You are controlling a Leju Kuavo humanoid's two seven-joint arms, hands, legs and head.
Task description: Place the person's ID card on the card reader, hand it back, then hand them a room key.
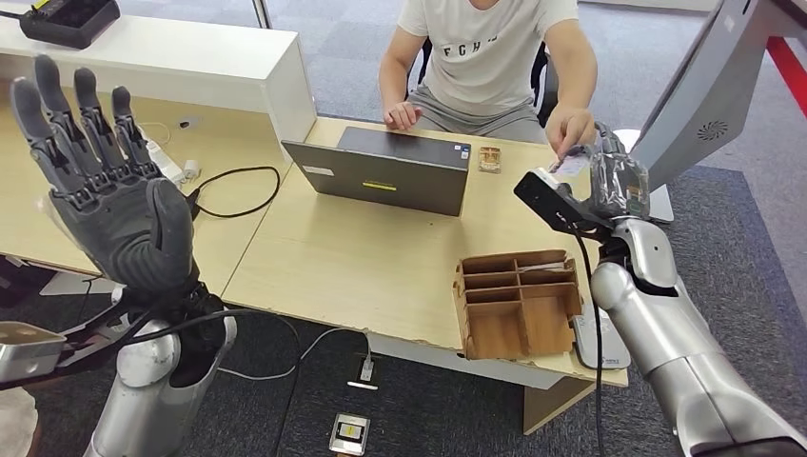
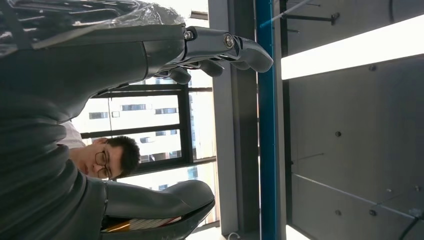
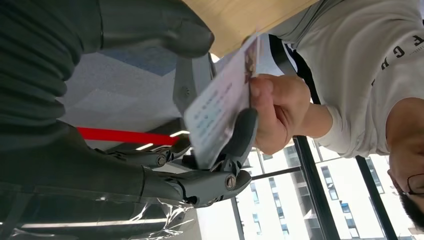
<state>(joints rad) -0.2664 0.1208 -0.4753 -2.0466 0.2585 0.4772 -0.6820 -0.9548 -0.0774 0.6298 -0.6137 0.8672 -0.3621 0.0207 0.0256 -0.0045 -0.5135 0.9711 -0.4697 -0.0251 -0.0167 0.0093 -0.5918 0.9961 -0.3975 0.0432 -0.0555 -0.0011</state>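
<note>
My right hand (image 1: 617, 181) is up past the desk's (image 1: 362, 257) far right edge, w/ the card (image 3: 220, 107) lying across my fingers (image 3: 240, 135); can't tell if my thumb pins it. The person's hand (image 3: 277, 112) pinches the card's other end. My left hand (image 1: 105, 190) is raised, fingers spread, holding nothing. Laptop (image 1: 390, 171) and wooden tray (image 1: 519, 305) sit near, bare desk between them.
</note>
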